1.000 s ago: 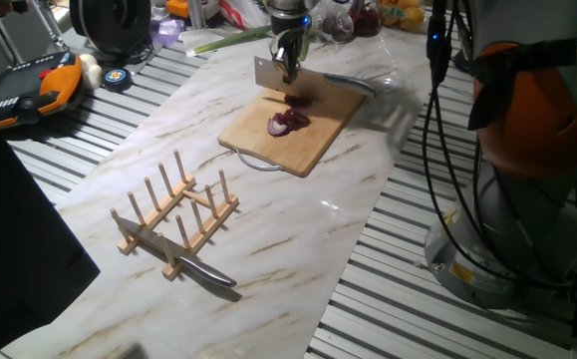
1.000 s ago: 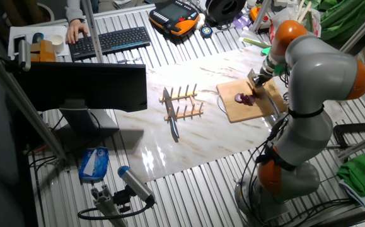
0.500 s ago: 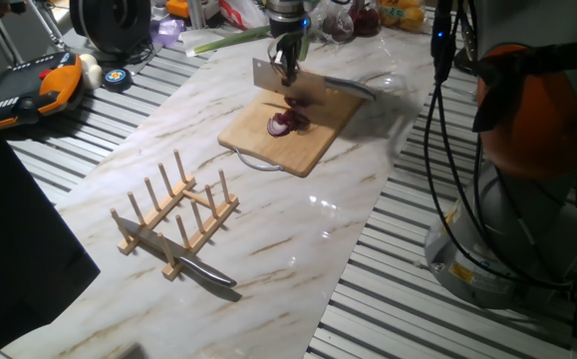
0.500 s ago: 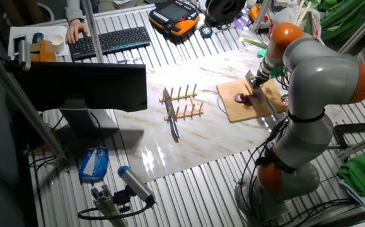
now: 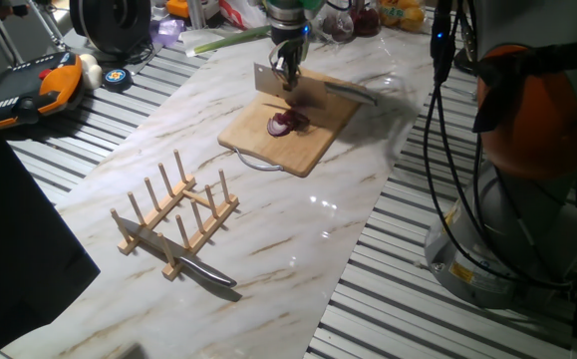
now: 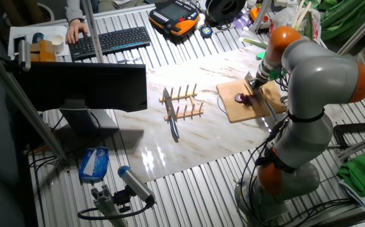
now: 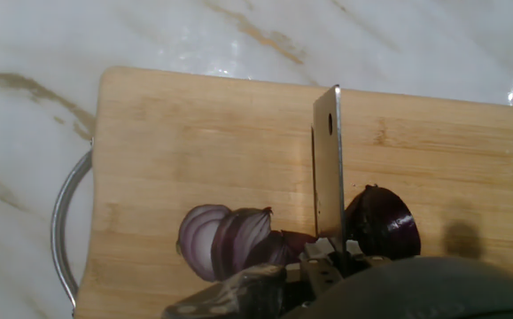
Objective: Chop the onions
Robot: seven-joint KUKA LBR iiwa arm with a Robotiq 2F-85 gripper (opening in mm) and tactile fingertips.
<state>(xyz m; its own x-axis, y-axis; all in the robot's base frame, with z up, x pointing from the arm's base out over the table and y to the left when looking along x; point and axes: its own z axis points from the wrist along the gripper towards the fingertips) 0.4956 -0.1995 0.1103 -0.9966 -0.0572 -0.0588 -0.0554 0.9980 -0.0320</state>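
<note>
Cutting board (image 7: 194, 151) is the landmark on the tabletop (image 5: 298, 249). Left of board centre: cut onion piece (image 7: 225, 241), layers exposed. Cleaver (image 7: 329, 168) edge-down between the pieces (presumably lined up for another cut), gripped closed by the hand (image 5: 286, 68). Right of blade: uncut onion chunk (image 7: 382, 221), directly under the hand.

Onion pieces (image 7: 229, 244) lie on a cutting board (image 5: 288, 125) on the tabletop (image 5: 298, 234); a cleaver (image 7: 329, 168) stands between them; a rack (image 5: 173, 214) sits nearer the camera.
</note>
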